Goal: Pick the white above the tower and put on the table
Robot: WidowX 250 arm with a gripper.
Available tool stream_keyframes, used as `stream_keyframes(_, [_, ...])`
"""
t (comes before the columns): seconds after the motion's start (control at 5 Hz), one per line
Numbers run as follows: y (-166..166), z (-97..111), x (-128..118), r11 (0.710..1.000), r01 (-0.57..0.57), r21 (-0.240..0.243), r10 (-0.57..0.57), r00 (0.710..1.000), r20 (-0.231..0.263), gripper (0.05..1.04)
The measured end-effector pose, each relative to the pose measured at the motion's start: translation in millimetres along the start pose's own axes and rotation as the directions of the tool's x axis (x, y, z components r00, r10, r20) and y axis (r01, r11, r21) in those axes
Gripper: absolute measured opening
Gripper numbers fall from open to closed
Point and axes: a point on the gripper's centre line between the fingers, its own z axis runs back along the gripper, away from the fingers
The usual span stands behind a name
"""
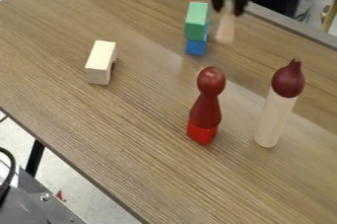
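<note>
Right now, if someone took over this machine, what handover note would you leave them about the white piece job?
Gripper: above the table's far side, beside the tower; it grips the pale piece.
Job's things: the tower is a green block over a blue block. A white block rests on the table, off to the left.
Done: no white piece tops the tower. Which pale one came from there, I can't say.
Left: probably set the pale piece on the table and let go.
</note>
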Motion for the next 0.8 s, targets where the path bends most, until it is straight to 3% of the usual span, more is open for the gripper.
stream_keyframes(0.4, [-40.6, -17.6, -13.6, 0.992, 0.117, 0.045, -0.118, 0.993, 0.013, 0.342])
stream_keyframes(0.8, [-55.0, -33.0, -18.1, 0.987, 0.156, 0.05, -0.158, 0.986, 0.045, 0.342])
